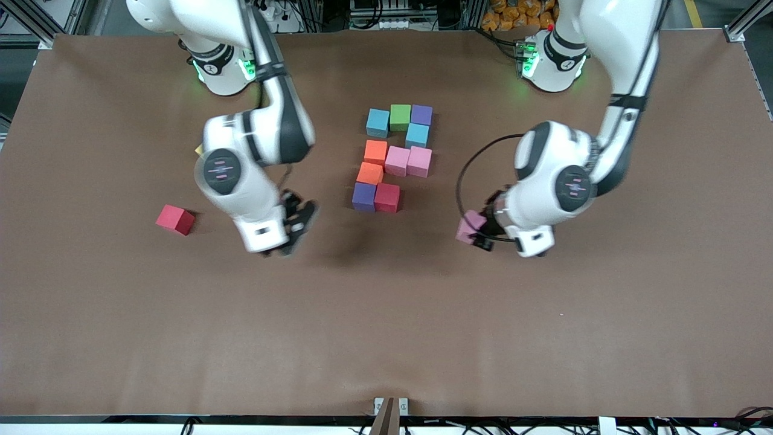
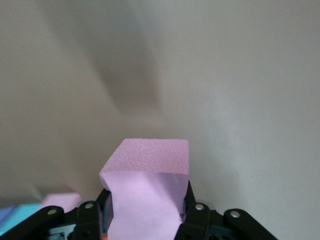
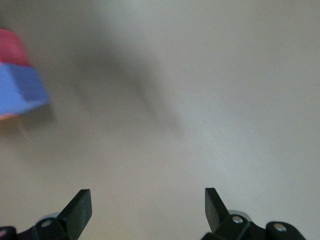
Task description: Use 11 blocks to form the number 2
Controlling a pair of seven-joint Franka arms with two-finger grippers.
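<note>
Pinching a pink block (image 2: 145,192), the left gripper (image 1: 477,232) carried the eleventh piece while ten sat placed; right gripper (image 1: 296,232) hung spread.

Even, bright light falls from above on the table (image 1: 121,338). Soft shadows lie under both arms. Both wrist views are washed pale and blurred by motion.

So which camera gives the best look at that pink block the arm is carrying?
The left wrist view: the pink block sits at its bottom middle, clamped in the left gripper. The front view shows it small, partly hidden by the gripper. The right wrist view misses it.
</note>
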